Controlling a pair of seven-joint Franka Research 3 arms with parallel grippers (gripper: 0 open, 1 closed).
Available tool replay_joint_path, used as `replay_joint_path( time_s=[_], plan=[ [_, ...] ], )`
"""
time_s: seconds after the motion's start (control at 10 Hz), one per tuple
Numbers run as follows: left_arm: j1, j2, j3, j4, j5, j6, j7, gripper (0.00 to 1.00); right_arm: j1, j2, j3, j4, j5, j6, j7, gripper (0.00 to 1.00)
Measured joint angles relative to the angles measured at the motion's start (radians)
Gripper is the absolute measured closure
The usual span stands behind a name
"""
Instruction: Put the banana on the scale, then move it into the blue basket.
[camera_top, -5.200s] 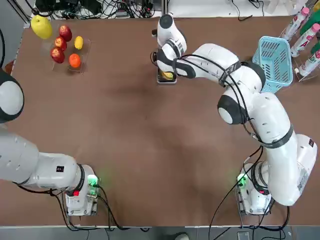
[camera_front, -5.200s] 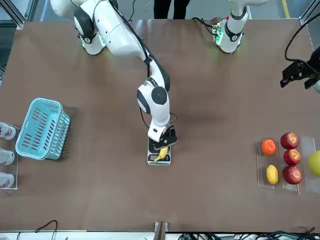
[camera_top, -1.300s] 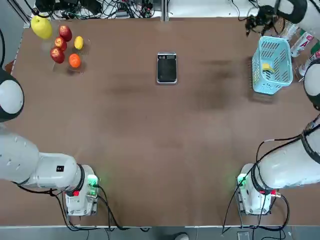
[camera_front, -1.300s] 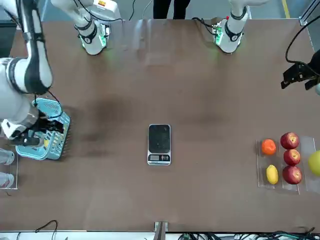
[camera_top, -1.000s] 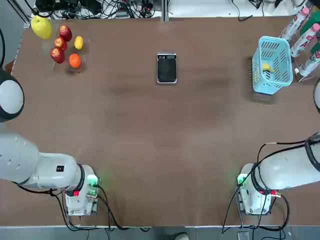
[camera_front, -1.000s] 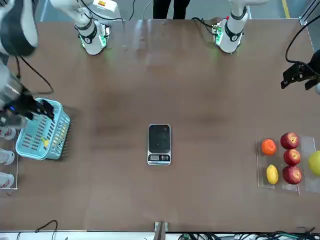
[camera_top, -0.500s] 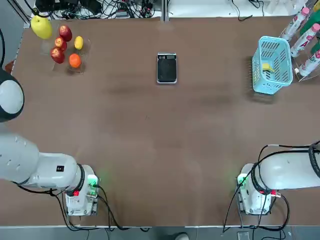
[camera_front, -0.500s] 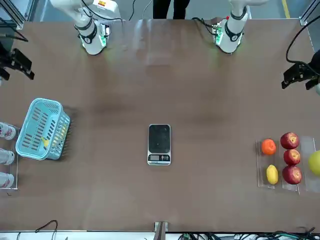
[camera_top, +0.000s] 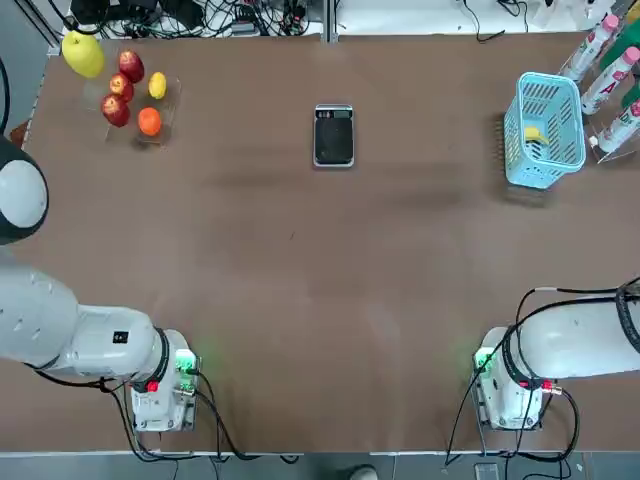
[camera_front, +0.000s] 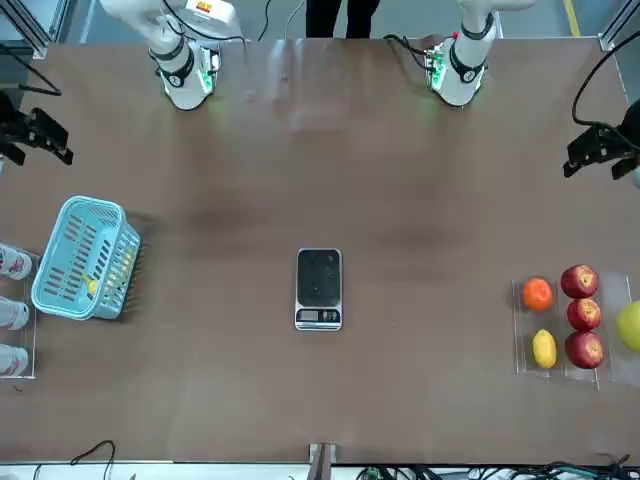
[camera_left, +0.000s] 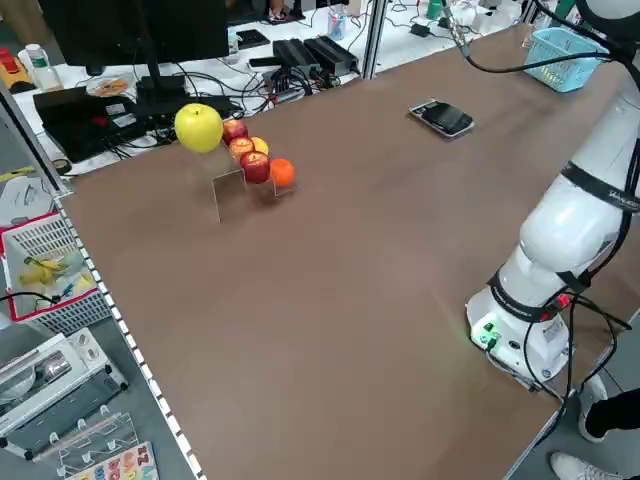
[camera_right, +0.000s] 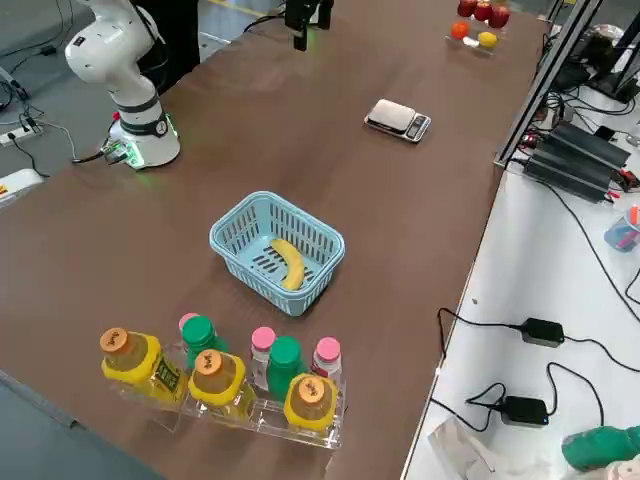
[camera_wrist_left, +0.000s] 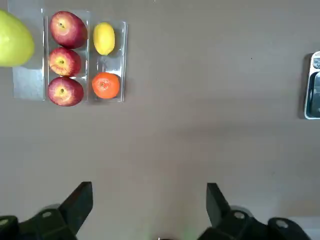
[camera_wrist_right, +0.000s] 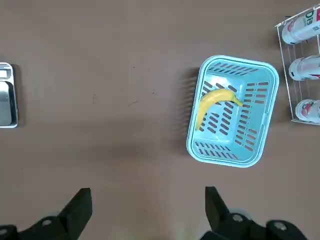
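From my seat, nearest the bases, both arms sit pulled back high over their own side of the desk (camera_top: 320, 300). The right gripper (camera_wrist_right: 147, 212) hangs above bare brown surface with its fingers (camera_wrist_right: 80, 207) spread wide and nothing between them. The left gripper (camera_wrist_left: 149, 212) is the same: fingers (camera_wrist_left: 82, 202) spread apart, empty, looking straight down.

Farther out, the banana (camera_wrist_right: 216, 104) lies inside the blue basket (camera_wrist_right: 231, 157), resting on its slatted floor, curved, well apart from the right fingers and in contact with neither gripper. In the overhead view the basket sits toward the far right of the desk, and I can only glimpse a patch of yellow through its rim (camera_top: 535, 133). The right side view shows the banana (camera_right: 288, 265) lying flat along the basket's bottom.

The scale (camera_top: 334, 135) sits near the middle of the far half of the desk, bare on top, well apart from the basket.

Beyond the basket stands a rack of bottles (camera_right: 220, 380). At the far left corner, a clear tray of fruit (camera_wrist_left: 82, 55) holds three red apples, an orange and a lemon, with a large yellow-green fruit (camera_wrist_left: 14, 40) beside it.
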Motion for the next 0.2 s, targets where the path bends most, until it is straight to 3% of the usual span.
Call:
replay_joint_path(
  time_s=[0.2],
  plan=[
    [0.000, 0.000, 0.000, 0.000, 0.000, 0.000, 0.000, 0.00, -0.001, 0.003, 0.000, -0.007, 0.000, 0.002, 0.000, 0.00]
  ],
)
